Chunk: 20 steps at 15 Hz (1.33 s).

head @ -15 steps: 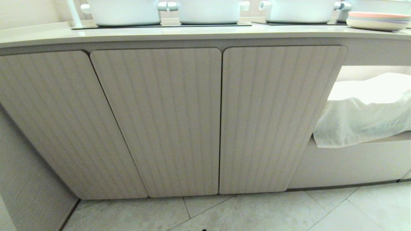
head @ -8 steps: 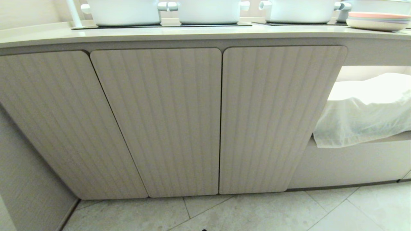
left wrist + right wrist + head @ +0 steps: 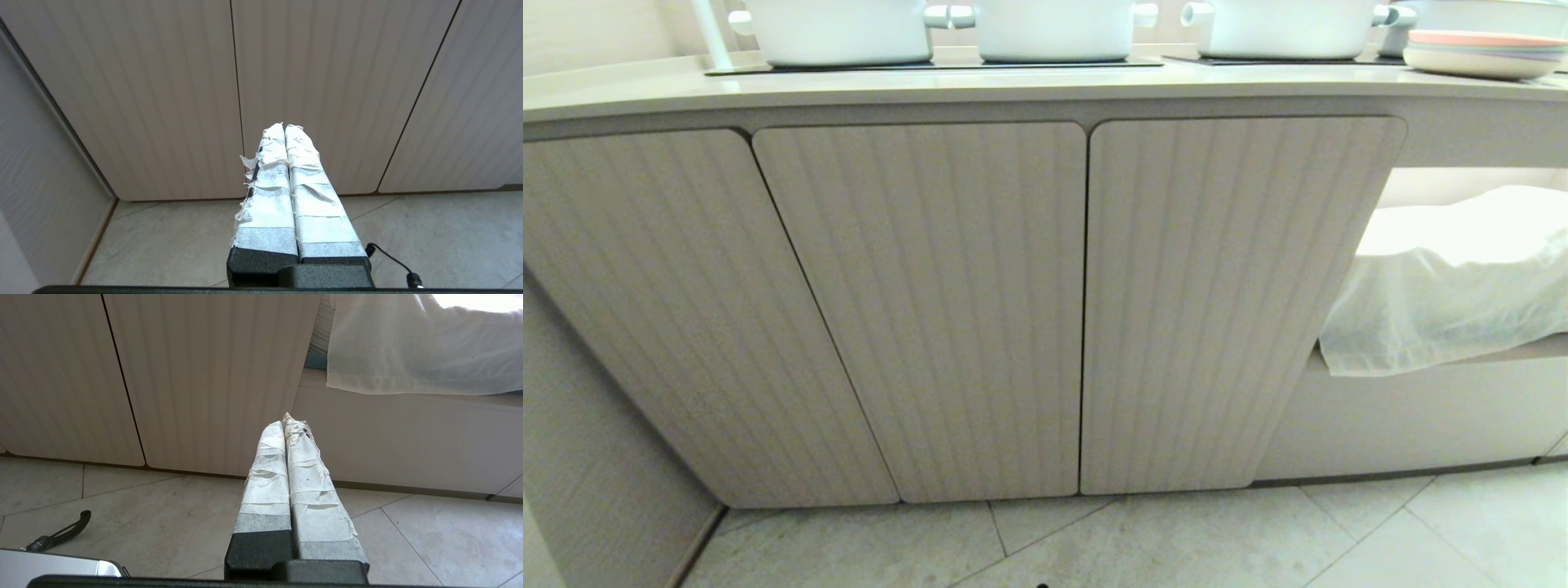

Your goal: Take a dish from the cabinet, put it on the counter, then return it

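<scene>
Cabinet (image 3: pixel 1013 310) with all ribbed doors shut beneath the counter (image 3: pixel 1013 86); the dish is not visible, presumably inside. Left gripper (image 3: pixel 284 127) and right gripper (image 3: pixel 286 418) hang low before the doors, taped fingers pressed together, empty. A plate is likely rigid, smooth and breakable: grip its rim, at about 6 o'clock.

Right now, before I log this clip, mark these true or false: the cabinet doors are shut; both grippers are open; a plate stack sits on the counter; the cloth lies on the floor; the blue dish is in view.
1. The cabinet doors are shut: true.
2. Both grippers are open: false; the left gripper and right gripper are shut, holding nothing.
3. A plate stack sits on the counter: true.
4. The white cloth lies on the floor: false; it drapes over an open shelf.
5. The blue dish is in view: false.
</scene>
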Motion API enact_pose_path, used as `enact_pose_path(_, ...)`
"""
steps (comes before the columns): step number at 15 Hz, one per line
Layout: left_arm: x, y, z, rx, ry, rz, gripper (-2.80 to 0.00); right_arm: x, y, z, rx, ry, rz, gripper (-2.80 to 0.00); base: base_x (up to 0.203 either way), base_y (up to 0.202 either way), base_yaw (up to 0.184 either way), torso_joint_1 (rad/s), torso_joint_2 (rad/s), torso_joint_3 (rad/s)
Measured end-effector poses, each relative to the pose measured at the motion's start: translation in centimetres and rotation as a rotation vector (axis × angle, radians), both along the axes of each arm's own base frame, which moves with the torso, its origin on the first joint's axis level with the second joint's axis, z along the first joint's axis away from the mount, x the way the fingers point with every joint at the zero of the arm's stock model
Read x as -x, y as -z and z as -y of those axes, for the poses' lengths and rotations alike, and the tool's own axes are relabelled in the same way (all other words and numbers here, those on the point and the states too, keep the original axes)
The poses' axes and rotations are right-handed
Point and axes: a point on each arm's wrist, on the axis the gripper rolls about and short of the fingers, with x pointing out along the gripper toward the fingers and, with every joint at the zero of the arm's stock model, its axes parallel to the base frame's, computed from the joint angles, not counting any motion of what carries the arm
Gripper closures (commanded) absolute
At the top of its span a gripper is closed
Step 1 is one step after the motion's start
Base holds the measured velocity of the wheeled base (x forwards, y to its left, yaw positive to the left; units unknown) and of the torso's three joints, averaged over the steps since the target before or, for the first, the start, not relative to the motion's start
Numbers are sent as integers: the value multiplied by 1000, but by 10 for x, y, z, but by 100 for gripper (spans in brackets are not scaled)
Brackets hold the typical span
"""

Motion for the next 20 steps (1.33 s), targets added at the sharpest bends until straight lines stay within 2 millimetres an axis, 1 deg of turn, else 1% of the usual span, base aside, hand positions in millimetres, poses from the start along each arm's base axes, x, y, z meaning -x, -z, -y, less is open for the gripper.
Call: enact_pose_path(20,0,0,0,0,0,0,0,0,0,0,-14,4,-1,0,0,0,0,0,0,0)
